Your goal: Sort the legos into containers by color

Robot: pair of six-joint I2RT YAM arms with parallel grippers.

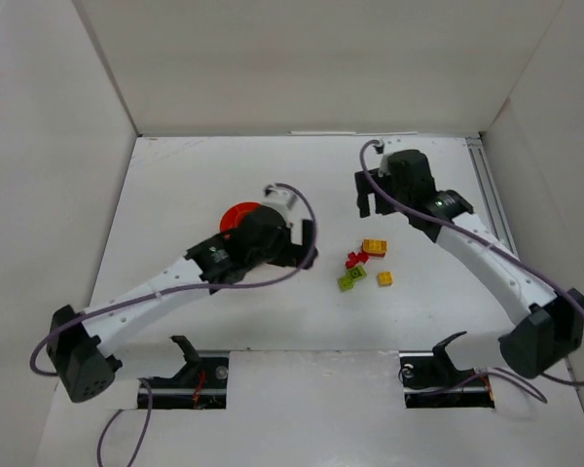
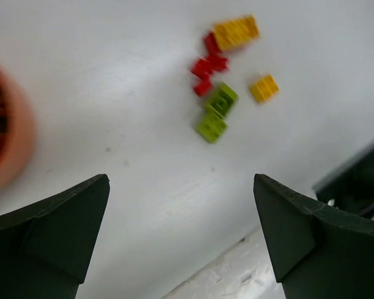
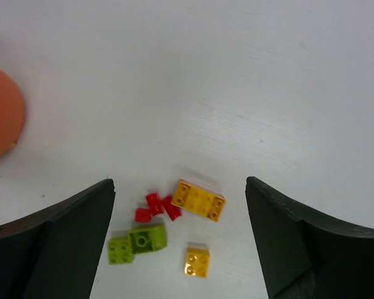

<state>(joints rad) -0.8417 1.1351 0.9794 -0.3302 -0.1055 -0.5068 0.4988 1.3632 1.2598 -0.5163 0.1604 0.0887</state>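
White table point(image 1: 175, 185) boxed in by white walls point(image 1: 39, 146), small plastic bricks point(image 1: 364, 261) loose at its middle.
The yellow, red and lime-green pieces cluster between the arms. The left gripper point(image 2: 181, 187) hangs spread wide and empty beside them. The round orange-red plastic bowl point(image 1: 239, 215) sits partly hidden behind that arm. Farther back, the right gripper point(image 3: 181, 187) gapes too, holding nothing.

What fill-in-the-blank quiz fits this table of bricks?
The loose legos are red, yellow and ____. The yellow legos number ____. The bowl sits on the robot's ____ side. The left gripper and right gripper both stand ____.
Missing: green, two, left, open.
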